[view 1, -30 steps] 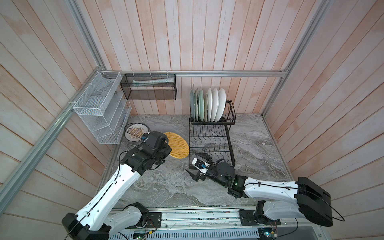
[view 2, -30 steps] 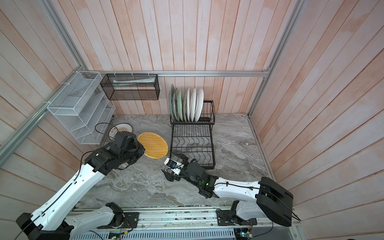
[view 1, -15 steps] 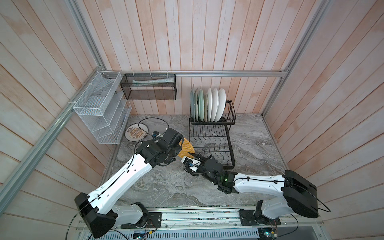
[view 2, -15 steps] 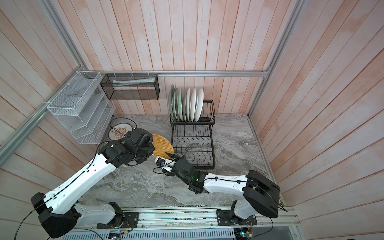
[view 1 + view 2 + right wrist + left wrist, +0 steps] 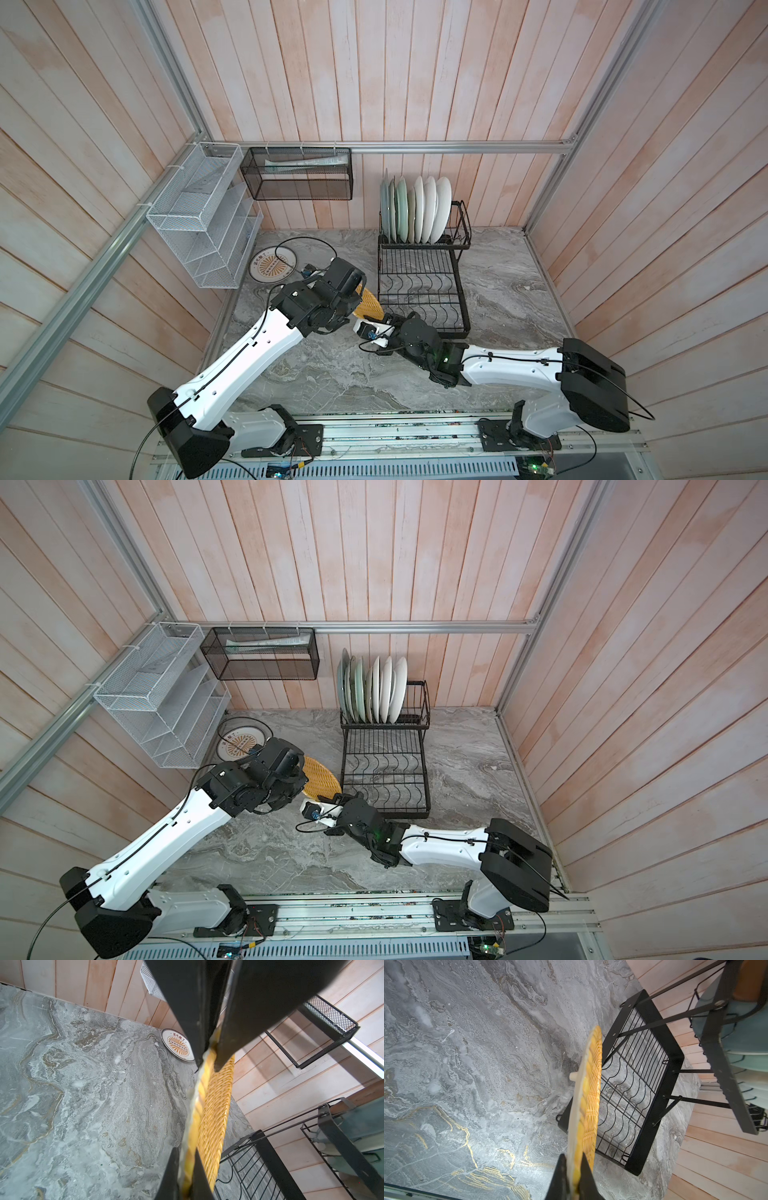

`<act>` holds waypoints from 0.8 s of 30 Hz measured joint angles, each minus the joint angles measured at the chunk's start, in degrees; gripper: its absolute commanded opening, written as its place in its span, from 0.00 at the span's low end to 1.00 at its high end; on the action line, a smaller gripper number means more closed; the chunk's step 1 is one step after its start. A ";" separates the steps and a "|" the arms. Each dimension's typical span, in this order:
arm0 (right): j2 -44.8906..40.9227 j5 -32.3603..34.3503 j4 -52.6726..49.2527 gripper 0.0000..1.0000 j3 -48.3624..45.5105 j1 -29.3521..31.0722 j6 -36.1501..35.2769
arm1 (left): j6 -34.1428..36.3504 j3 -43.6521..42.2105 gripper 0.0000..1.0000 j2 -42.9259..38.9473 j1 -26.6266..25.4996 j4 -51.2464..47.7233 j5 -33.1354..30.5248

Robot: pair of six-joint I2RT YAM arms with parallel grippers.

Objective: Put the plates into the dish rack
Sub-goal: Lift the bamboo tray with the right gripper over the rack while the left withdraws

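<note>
A yellow woven plate [image 5: 370, 305] [image 5: 320, 777] stands on edge just left of the dish rack [image 5: 459, 286] [image 5: 656, 1109], beside its flat lower tier. My left gripper [image 5: 572, 1155] is shut on one side of the plate's rim [image 5: 588, 1093]. My right gripper [image 5: 187, 1150] is shut on the rim of the yellow plate [image 5: 214, 1109] too, near the left fingers [image 5: 187, 1022]. Several plates [image 5: 415, 210] [image 5: 374, 688] stand upright in the rack's raised tier. A white plate with an orange sunburst [image 5: 272, 264] [image 5: 178, 1046] lies flat at the back left.
A white mesh organizer [image 5: 203, 216] hangs on the left wall and a black mesh basket [image 5: 297, 174] on the back wall. A black cable [image 5: 316, 241] from the left arm loops over the sunburst plate. Wooden walls close in the marble table [image 5: 498, 282].
The yellow plate was already in my left gripper, above the table. My left arm has carried it toward the rack. My right gripper moved in and shut on its rim.
</note>
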 measured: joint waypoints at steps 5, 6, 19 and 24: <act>-0.74 -0.09 -0.09 0.00 -0.76 0.00 2.27 | 3.30 -2.40 1.00 -4.24 0.31 4.09 0.04; -1.42 0.26 -0.22 0.00 -1.11 0.00 2.99 | 4.74 -3.34 1.00 -5.92 0.63 5.42 0.22; -22.71 4.42 -12.24 0.00 1.73 -2.03 21.84 | 36.02 -34.21 1.00 -48.28 3.98 33.88 9.14; -25.68 2.23 -17.27 0.00 11.19 -6.32 27.41 | 44.87 -40.74 1.00 -54.27 4.02 36.24 8.66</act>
